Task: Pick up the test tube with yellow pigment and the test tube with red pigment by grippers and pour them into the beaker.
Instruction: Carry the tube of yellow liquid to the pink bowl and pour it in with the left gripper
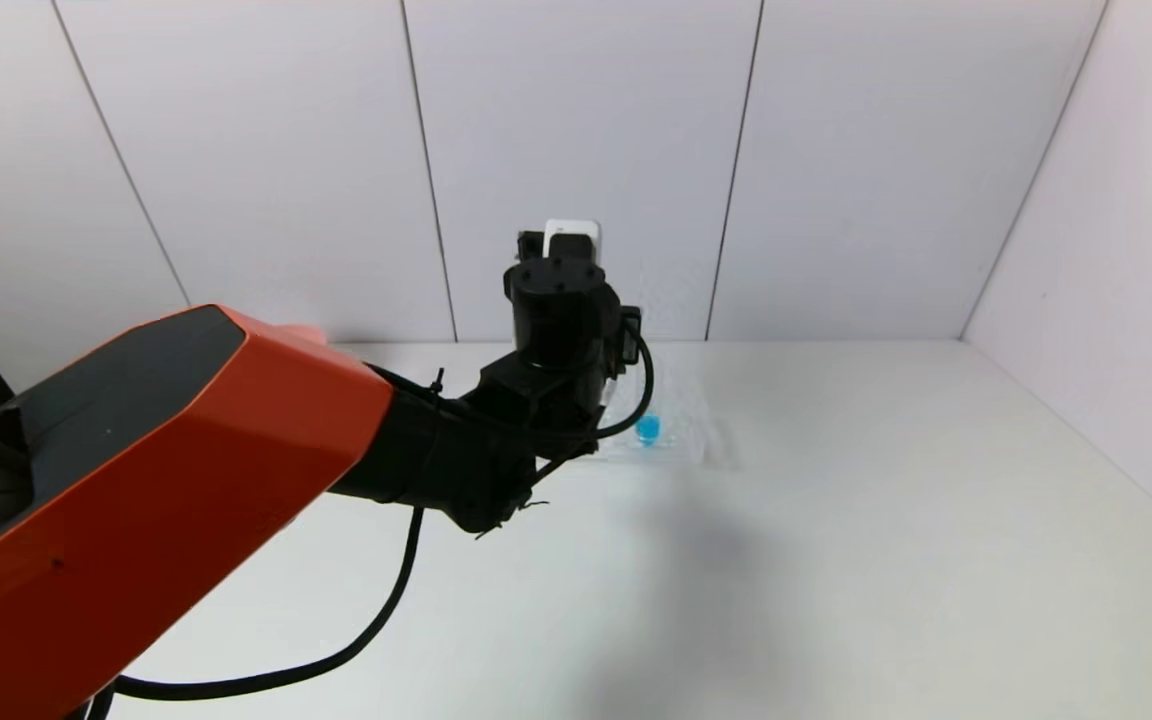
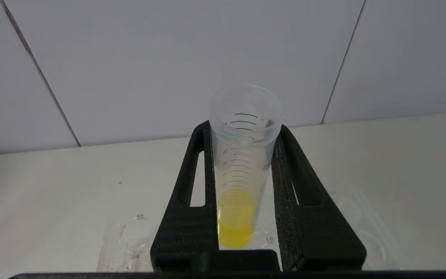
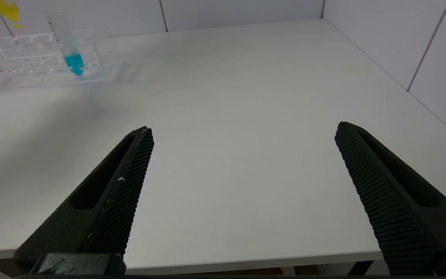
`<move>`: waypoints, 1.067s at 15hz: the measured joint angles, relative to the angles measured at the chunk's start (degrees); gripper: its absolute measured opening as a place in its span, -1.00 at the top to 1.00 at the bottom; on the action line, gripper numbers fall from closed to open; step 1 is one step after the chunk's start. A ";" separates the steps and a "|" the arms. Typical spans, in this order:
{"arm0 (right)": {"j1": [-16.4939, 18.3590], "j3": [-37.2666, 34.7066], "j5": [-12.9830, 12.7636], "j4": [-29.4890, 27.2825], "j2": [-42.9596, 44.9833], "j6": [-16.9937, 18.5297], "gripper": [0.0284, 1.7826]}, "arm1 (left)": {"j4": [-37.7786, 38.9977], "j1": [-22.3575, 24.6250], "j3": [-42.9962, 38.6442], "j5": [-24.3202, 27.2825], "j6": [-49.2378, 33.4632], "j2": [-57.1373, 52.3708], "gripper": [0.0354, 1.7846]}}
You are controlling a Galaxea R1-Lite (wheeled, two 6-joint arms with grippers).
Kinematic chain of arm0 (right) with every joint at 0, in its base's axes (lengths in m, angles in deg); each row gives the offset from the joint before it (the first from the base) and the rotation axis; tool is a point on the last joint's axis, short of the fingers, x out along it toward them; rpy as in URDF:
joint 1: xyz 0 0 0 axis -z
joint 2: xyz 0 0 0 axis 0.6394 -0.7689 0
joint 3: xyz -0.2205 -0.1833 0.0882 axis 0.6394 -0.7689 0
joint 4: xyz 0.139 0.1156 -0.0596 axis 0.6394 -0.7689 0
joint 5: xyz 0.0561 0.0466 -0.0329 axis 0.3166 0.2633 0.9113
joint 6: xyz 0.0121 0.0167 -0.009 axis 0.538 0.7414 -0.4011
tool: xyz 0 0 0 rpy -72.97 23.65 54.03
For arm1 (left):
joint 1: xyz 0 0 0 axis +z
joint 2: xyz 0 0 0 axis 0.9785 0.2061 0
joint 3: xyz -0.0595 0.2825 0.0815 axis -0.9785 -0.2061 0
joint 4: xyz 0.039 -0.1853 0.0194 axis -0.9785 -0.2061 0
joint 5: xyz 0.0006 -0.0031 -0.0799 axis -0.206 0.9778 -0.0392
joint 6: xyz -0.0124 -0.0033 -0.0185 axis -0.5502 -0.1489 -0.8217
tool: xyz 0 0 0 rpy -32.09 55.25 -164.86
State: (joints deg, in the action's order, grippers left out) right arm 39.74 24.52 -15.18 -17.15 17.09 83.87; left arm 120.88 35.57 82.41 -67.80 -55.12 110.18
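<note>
The left gripper (image 2: 242, 170) pinches the yellow tube (image 2: 240, 182) upright above the clear rack (image 3: 45, 62), keeping its liquid from spilling. A blue tube (image 3: 70, 50) stands in the rack. The right gripper (image 3: 244, 193) waits spread wide near the table (image 3: 246, 97) edge.

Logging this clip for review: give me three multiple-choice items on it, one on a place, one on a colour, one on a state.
1. Where is the blue-liquid tube?
A. in the clear rack
B. lying on the table
C. in a gripper

2. What colour is the liquid in the held tube?
A. red
B. yellow
C. green

3. How is the right gripper?
A. shut on a tube
B. shut, empty
C. open, empty

Answers:
1 A, it stands in the rack.
2 B, the left gripper clamps the yellow one.
3 C, its fingers are spread over bare table.
</note>
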 joint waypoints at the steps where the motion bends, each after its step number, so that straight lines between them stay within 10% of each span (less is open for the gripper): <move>1: 0.00 0.00 0.00 0.02 0.00 0.00 -0.92 | -0.11 0.00 0.22 0.02 0.04 -0.37 0.55; 8: 0.00 0.00 0.00 0.00 0.00 0.00 -0.92 | -2.43 2.02 -4.67 6.01 0.01 -6.12 0.55; 16: 0.00 0.00 0.00 0.02 0.00 0.00 -0.92 | -17.42 34.73 -18.64 52.38 0.76 -24.73 0.55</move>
State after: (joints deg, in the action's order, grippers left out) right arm 39.74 24.52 -15.18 -17.13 17.09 83.87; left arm 103.46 70.30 63.77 -15.42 -54.37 85.44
